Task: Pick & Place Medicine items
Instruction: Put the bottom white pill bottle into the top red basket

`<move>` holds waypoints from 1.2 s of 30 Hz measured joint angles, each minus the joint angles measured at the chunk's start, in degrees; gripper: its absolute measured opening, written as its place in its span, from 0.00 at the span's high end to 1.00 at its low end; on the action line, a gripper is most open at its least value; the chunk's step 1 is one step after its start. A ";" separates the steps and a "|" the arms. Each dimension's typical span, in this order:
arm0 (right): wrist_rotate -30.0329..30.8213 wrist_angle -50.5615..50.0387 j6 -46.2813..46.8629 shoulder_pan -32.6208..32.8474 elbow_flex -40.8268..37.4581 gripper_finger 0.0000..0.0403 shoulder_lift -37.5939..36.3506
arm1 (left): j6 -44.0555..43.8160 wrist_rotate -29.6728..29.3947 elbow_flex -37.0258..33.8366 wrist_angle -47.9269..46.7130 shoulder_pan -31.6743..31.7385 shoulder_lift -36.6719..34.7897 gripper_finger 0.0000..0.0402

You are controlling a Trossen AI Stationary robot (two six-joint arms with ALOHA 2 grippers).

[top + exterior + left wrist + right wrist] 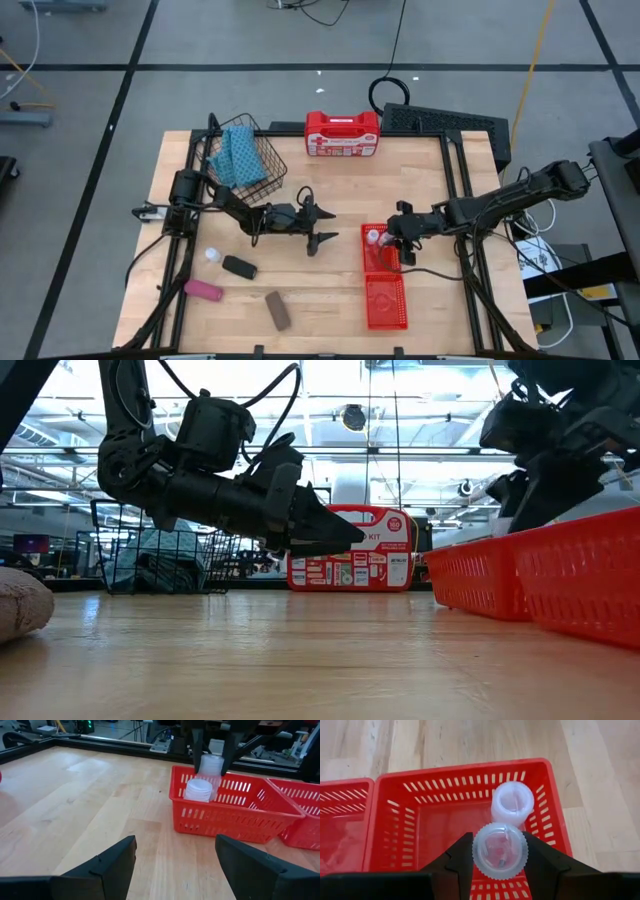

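Note:
My right gripper hovers over the far compartment of the red two-part basket, shut on a white round bottle. A second white bottle stands on that compartment's floor. My left gripper is open above bare table at mid-table, pointing at the basket. The third white bottle, the black piece, the pink piece and the brown piece lie on the table's near left. My right gripper pinches the white bottle by its ribbed cap rim between the two fingers, coming from above and pointing down. The bottle stays upright, cap toward the wrist camera, beside the other bottle. Whether its base touches the basket floor, I cannot tell.
A black wire basket holding blue patterned cloth stands at the far left. The red case with a white label sits at the far edge. The basket's near compartment holds nothing I can see. Black frame rails run along both sides.

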 joint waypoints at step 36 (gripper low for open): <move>0.24 0.48 -3.97 -1.76 -0.96 0.47 3.42 | -0.07 0.01 0.00 0.02 0.00 0.00 0.30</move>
